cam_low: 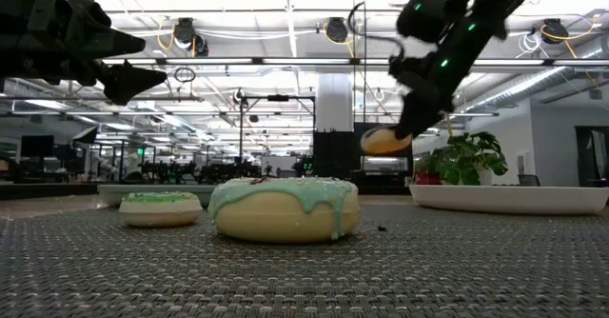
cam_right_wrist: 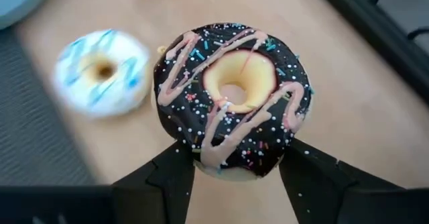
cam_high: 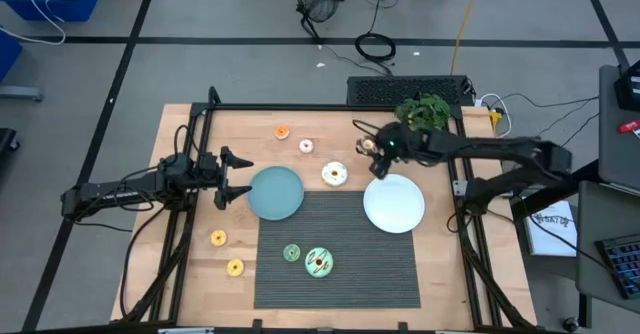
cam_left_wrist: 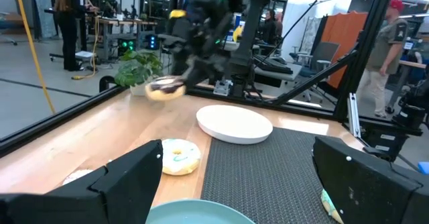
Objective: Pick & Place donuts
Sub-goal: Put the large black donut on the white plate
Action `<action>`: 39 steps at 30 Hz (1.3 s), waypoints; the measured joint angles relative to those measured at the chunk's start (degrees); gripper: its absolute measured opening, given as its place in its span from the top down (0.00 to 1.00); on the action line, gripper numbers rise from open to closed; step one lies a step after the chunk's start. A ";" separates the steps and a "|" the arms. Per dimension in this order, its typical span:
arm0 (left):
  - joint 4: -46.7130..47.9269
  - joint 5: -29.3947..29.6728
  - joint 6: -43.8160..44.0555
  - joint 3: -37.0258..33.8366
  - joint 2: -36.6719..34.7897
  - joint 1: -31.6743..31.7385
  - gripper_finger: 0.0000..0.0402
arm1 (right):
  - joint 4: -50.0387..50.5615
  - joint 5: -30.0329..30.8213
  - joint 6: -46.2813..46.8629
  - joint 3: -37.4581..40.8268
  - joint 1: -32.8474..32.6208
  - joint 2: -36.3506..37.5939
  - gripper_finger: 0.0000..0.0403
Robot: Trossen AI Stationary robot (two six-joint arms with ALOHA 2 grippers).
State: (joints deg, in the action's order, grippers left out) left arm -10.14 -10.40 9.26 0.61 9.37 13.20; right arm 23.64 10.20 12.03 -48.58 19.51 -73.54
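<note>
My right gripper [cam_high: 374, 150] is shut on a chocolate-iced donut [cam_right_wrist: 233, 96] with pink drizzle and sprinkles, held in the air above the bare wood just beyond the white plate [cam_high: 394, 202]. A white donut with blue icing [cam_high: 334, 174] lies on the wood to its left. An orange donut [cam_high: 282, 131] and a small white one [cam_high: 306, 146] lie farther back. Two yellow donuts [cam_high: 218, 238] lie front left, and a green donut [cam_high: 291, 253] and a mint donut [cam_high: 318, 263] lie on the dark mat. My left gripper [cam_high: 238, 179] waits open at the teal plate's [cam_high: 275, 192] left rim. My right gripper pinches the chocolate donut by its outer rim [cam_right_wrist: 194, 153], one finger [cam_right_wrist: 167, 180] on each of two opposite sides. The fingers come slanting down from the table's right. The donut is lifted clear of the table [cam_low: 385, 141], its iced top tilted up toward the wrist.
A potted green plant [cam_high: 425, 110] stands at the far right corner behind the right arm. The dark woven mat [cam_high: 340, 244] covers the table's near middle. Black frame rails [cam_high: 200, 124] run along the table's left and right sides.
</note>
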 joint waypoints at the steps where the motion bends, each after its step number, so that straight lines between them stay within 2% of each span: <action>1: 0.01 0.00 -0.01 -0.01 -0.01 0.00 0.06 | 2.76 0.01 2.01 0.00 -1.31 1.72 0.52; 7: 0.01 0.01 0.00 -0.01 -0.01 -0.01 0.06 | 15.00 0.08 13.72 0.21 -9.84 9.33 0.52; 17: 0.01 0.01 0.00 -0.01 0.00 0.01 0.06 | 10.91 0.12 26.20 10.18 -19.50 13.87 0.53; 24: 0.01 0.01 0.00 -0.01 -0.02 0.01 0.06 | 4.83 0.15 26.70 16.61 -20.39 13.86 0.53; 30: 0.01 0.01 0.00 -0.01 0.00 -0.01 0.06 | 2.01 0.65 22.50 19.57 -20.39 13.86 0.51; 33: 0.01 0.01 -0.01 -0.01 -0.02 0.00 0.06 | -0.24 2.40 21.49 20.31 -20.39 13.86 0.46; 39: 0.00 0.00 -0.02 0.00 -0.01 0.00 0.06 | -0.95 6.46 19.57 20.37 -20.37 13.86 0.28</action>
State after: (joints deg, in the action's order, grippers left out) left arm -10.14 -10.40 9.23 0.61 9.35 13.20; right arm 22.69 16.66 31.59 -28.21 -0.86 -59.68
